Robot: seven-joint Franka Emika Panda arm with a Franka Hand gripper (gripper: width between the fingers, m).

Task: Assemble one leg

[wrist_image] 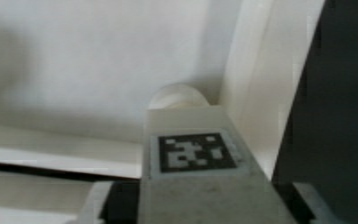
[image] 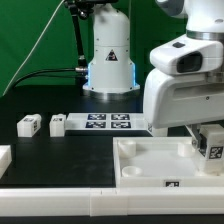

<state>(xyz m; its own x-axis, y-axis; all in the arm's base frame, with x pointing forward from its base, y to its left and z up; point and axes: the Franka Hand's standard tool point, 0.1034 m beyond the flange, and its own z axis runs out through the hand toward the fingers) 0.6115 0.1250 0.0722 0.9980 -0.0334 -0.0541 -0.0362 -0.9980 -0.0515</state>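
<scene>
My gripper (image: 208,142) hangs at the exterior view's right, over the near right corner of the large white square panel (image: 150,160). It is shut on a leg (image: 213,152), a small white block with a square marker. In the wrist view the leg (wrist_image: 197,150) stands between my fingers (wrist_image: 108,200), and its far end meets a round corner socket (wrist_image: 176,97) of the panel (wrist_image: 87,70). Two more legs (image: 30,125) (image: 57,124) lie on the black table at the exterior view's left.
The marker board (image: 108,122) lies behind the panel, in front of the robot base (image: 110,60). Part of another white piece (image: 3,156) shows at the exterior view's left edge. The arm's white body (image: 180,85) hides the table's right part.
</scene>
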